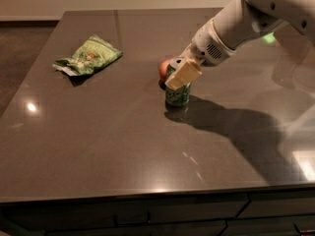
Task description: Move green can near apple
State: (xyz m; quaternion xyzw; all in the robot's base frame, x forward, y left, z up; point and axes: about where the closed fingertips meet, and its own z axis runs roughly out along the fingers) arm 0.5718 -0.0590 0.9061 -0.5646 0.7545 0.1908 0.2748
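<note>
Green can (pixel 177 95) is upright, dark green pattern, roughly mid-bench (pixel 123 146); can't tell if its base actually touches. The gripper (pixel 178 71) reaches in from the right, fingers opening round the can's top, one cream finger (pixel 183 75) slanting across the front. The small reddish apple (pixel 164 69) peeks out just behind the can's left side.
</note>
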